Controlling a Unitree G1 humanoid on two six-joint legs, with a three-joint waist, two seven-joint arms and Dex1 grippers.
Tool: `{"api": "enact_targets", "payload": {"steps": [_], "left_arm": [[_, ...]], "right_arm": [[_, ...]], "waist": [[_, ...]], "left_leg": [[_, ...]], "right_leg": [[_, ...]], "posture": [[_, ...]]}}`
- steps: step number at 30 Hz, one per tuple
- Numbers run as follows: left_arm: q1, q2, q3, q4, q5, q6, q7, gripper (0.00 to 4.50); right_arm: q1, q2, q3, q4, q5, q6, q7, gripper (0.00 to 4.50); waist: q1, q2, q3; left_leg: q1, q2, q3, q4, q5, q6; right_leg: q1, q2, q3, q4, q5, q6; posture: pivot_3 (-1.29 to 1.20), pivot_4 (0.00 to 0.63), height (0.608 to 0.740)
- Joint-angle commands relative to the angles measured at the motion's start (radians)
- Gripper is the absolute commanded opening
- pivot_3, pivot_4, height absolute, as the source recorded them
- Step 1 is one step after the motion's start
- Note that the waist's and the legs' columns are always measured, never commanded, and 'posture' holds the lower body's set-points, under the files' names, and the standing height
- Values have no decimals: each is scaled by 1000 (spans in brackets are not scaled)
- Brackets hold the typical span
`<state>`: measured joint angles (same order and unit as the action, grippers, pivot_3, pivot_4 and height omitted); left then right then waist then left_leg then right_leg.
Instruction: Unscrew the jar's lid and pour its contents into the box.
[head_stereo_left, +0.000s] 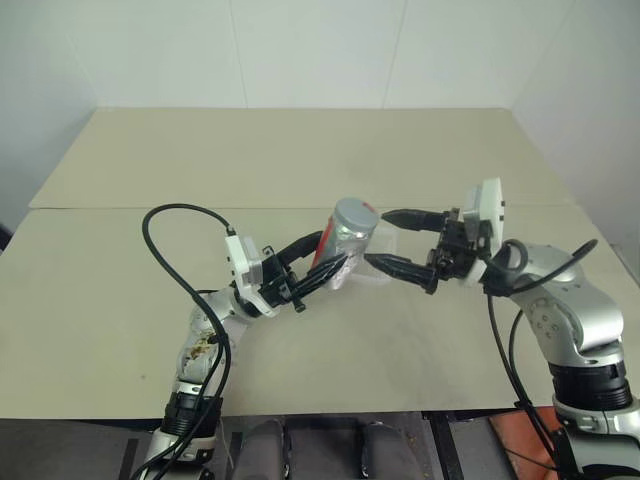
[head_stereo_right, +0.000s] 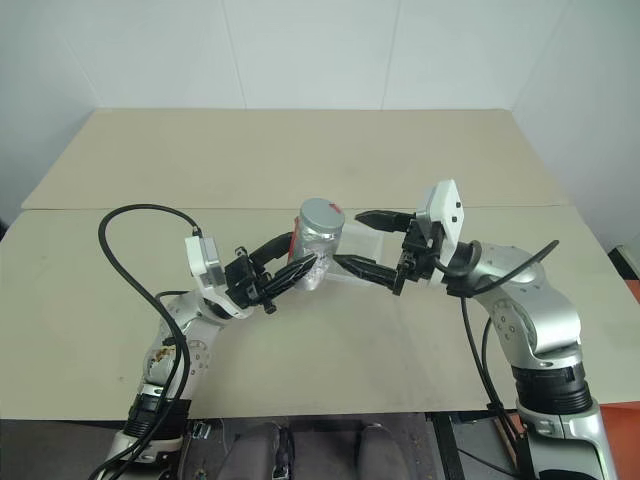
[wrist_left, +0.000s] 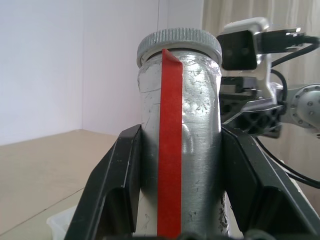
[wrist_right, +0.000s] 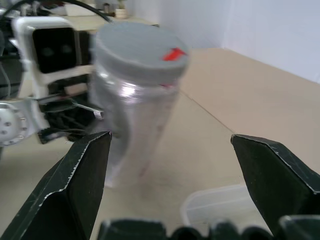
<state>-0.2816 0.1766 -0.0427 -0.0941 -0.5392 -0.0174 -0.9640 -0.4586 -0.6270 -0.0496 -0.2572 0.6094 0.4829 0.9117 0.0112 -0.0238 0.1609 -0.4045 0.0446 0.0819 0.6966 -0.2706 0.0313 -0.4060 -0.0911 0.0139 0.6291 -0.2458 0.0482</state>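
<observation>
One jar (head_stereo_left: 345, 250), one lid (head_stereo_left: 355, 214) and one box (head_stereo_left: 378, 262) are present, with two grippers over a beige worktop (head_stereo_left: 300, 160).

The left gripper (head_stereo_left: 325, 262) is clenched on the jar: its two black fingers (wrist_left: 117, 190) press the clear body from opposite sides, below the lid, with the red label strip (wrist_left: 170, 150) running down between them. The jar is held raised above the middle of the worktop, well away from every edge, leaning slightly. The grey lid is seated on the jar's mouth, a small red mark (wrist_right: 172, 54) on its top.

The right gripper (head_stereo_left: 385, 240) is spread wide, holding nothing. Its fingertips (head_stereo_left: 388, 215) stand just beside the lid without touching.

The box lies on the worktop beneath the right gripper, close behind the jar. Contents cannot be made out.
</observation>
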Motion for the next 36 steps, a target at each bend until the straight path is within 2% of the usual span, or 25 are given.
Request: {"api": "enact_targets", "payload": {"steps": [1,12,36], "left_arm": [[-16,0,-1,-33,-16,-15,-9,2012],[-10,16,-20,-20,9,-22,-27,2012],[-28,9,-38,25,51,-46,-24,2012]], "right_arm": [[-17,2,-13,-3,-26,-45,-2,4456],[-48,58,-20,-24,-35,-48,-52,4456],[-25,56,3,-74,-38,-53,-32,4456]], "waist": [[1,0,0],[-1,0,0],[-1,0,0]], "left_leg": [[0,0,0,0,0,0],[0,0,0,0,0,0],[0,0,0,0,0,0]], "right_leg": [[0,0,0,0,0,0],[0,0,0,0,0,0],[0,0,0,0,0,0]], "posture": [[0,150,740],[0,150,740],[0,150,740]]}}
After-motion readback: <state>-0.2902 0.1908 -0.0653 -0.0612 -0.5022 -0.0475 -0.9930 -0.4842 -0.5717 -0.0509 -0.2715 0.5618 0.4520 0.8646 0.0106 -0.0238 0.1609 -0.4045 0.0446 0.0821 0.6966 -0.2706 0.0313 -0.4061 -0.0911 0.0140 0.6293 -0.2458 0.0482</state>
